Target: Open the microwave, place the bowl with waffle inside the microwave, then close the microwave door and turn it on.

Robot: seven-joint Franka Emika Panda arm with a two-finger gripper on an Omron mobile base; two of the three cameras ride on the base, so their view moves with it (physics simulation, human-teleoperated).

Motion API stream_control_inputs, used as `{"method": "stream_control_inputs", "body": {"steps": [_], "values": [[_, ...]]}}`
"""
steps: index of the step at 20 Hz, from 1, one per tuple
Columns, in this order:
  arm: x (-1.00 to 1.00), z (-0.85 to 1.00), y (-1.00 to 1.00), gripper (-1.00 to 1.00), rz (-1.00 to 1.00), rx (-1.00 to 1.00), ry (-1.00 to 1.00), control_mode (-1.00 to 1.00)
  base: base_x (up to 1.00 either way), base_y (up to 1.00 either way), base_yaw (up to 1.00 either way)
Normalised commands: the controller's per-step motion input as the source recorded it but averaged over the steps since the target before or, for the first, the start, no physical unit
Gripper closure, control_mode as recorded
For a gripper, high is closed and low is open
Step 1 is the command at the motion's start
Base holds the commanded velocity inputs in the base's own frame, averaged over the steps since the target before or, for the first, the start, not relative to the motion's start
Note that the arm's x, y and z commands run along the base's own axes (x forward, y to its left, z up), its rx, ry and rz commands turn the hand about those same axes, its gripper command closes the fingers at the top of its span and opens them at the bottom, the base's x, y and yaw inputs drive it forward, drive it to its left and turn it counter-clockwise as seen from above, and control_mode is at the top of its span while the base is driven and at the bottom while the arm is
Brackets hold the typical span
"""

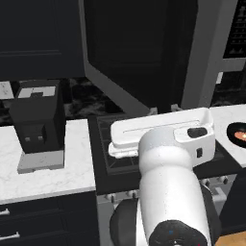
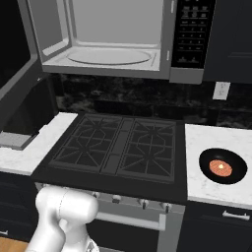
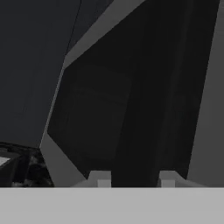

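The microwave [image 2: 113, 37] hangs above the stove with its grey cavity and turntable exposed. Its door [image 1: 139, 48] is swung wide to the left, also seen as a dark panel [image 2: 19, 83] at the left edge. In the hand view my gripper [image 3: 133, 179] faces the door's dark glass [image 3: 109, 109] from close by, its fingertips [image 3: 99, 178] apart with the door's dark handle between them. The black bowl [image 2: 223, 166] sits on the white counter right of the stove with the orange-brown waffle [image 2: 220, 168] in it. From the left base the bowl [image 1: 238, 134] lies just right of my hand.
A black gas stove [image 2: 118, 145] lies under the microwave, between two white marble counters [image 1: 48, 168]. A black coffee machine [image 1: 38, 125] stands on the left counter. The button panel [image 2: 192, 32] is on the microwave's right side. A wall outlet [image 2: 221, 90] sits above the right counter.
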Motion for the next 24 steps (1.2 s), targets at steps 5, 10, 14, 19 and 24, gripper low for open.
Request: {"method": "stream_control_inputs", "body": {"steps": [5,10,14,19,24], "values": [[0.35,0.0,1.0,1.0,0.0,0.0,0.0,-1.0,0.0,0.0,0.0],[-0.34,0.01,0.09,-1.0,0.0,0.03,-0.01,-1.0,0.0,0.0,0.0],[-0.99,0.12,-0.35,-1.0,-0.01,0.12,-0.11,-1.0,0.0,0.0,0.0],[-0.7,0.11,-0.8,-1.0,-0.07,0.19,-0.05,-1.0,0.0,0.0,0.0],[0.0,0.05,-1.0,-1.0,-0.01,0.34,0.0,-1.0,0.0,0.0,0.0]]}}
